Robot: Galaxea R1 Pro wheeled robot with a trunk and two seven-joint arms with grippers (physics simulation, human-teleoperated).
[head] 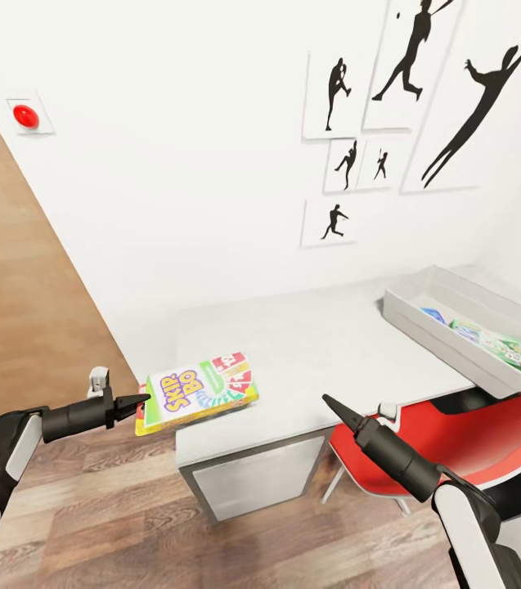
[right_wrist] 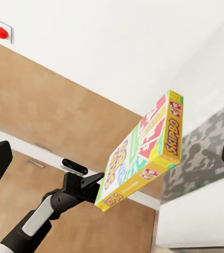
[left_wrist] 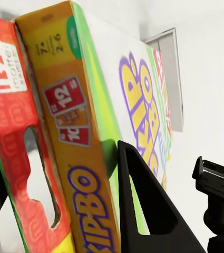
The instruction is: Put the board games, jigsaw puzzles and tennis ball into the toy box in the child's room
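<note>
White-walled room, grey worktop (head: 309,343) | toy box (head: 424,323) far right, red chair (head: 489,433) beneath | left pincer (head: 137,402) pinching board game (head: 199,391) over worktop's near-left corner | right pincer (head: 330,402) nearby; spread, holding nothing.

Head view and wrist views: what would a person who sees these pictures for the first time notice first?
First the bright board game, which the left gripper holds by one end over the near left corner of the grey table, its jaws shut on the box. Next the toy box at the table's far right, with coloured things inside, and the black sports silhouette pictures on the white wall. The right gripper points at the table's front edge.
</note>
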